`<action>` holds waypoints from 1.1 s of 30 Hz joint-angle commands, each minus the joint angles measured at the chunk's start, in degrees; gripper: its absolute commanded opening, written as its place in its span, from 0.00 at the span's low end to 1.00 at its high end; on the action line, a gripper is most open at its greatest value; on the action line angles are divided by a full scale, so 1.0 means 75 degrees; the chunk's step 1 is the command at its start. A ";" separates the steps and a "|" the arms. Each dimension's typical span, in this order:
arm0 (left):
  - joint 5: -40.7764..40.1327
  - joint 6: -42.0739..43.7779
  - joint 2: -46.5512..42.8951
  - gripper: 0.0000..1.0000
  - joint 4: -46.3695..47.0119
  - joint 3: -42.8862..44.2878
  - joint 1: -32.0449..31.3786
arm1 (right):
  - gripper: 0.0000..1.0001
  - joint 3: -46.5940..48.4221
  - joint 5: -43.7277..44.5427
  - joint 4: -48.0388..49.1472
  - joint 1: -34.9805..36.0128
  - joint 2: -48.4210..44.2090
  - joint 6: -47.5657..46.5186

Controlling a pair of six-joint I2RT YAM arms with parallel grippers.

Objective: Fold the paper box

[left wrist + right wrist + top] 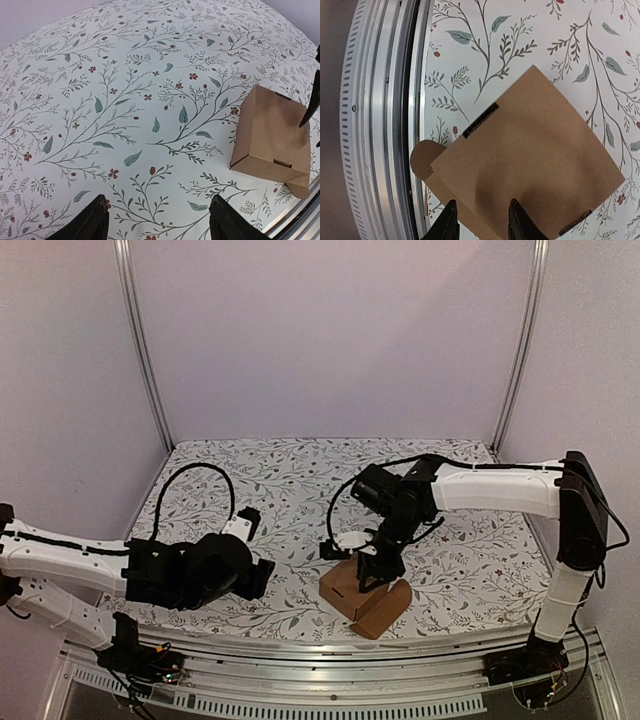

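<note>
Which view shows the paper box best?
The left wrist view: the paper box is nearly whole, two faces and a rounded tab. The right wrist view shows mainly one face, cropped below. The top view shows it small, partly behind the right gripper.

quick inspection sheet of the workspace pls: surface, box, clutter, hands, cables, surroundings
surface: floral-patterned table, flat
job's things: paper box, brown, folded into a carton near the front edge, rounded tab sticking out
clutter: nothing seen
hands: left hand open, apart from the box; right hand partly open, directly over the box
cables: black cable loops above the left arm; right-arm cable hangs loose
surroundings: plain walls, metal rail in front
</note>
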 commanded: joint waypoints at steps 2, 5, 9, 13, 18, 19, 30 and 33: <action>0.0844 0.1322 0.1613 0.69 0.0436 0.1307 -0.0140 | 0.39 -0.1287 -0.0323 0.0339 -0.1429 -0.1793 0.0774; 0.1034 0.1206 0.2445 0.71 0.0196 0.2118 -0.0109 | 0.41 -0.1612 -0.0810 0.0409 -0.2546 -0.2119 0.0835; 0.0865 0.0285 0.3595 0.69 -0.1044 0.3347 -0.0106 | 0.41 -0.1653 -0.0363 0.0275 -0.2923 -0.1940 0.0246; 0.1068 -0.0321 0.3905 0.66 -0.1859 0.3815 -0.0337 | 0.41 -0.1612 0.0266 0.0398 -0.2928 -0.1568 -0.0237; 0.1702 -0.0738 0.4101 0.57 -0.2027 0.3796 -0.0498 | 0.41 -0.1518 0.0682 0.0676 -0.2924 -0.1077 -0.0330; 0.1865 -0.0779 0.4190 0.55 -0.2031 0.3829 -0.0513 | 0.41 -0.1493 0.0736 0.0722 -0.2918 -0.0960 -0.0344; 0.2352 -0.0046 0.5309 0.56 -0.1516 0.4500 0.0046 | 0.40 -0.1619 0.0568 0.0915 -0.2918 -0.0587 -0.0416; 0.2518 0.0660 0.5361 0.57 -0.0749 0.4442 0.0691 | 0.40 -0.1836 0.0549 0.0875 -0.2920 -0.0797 -0.0578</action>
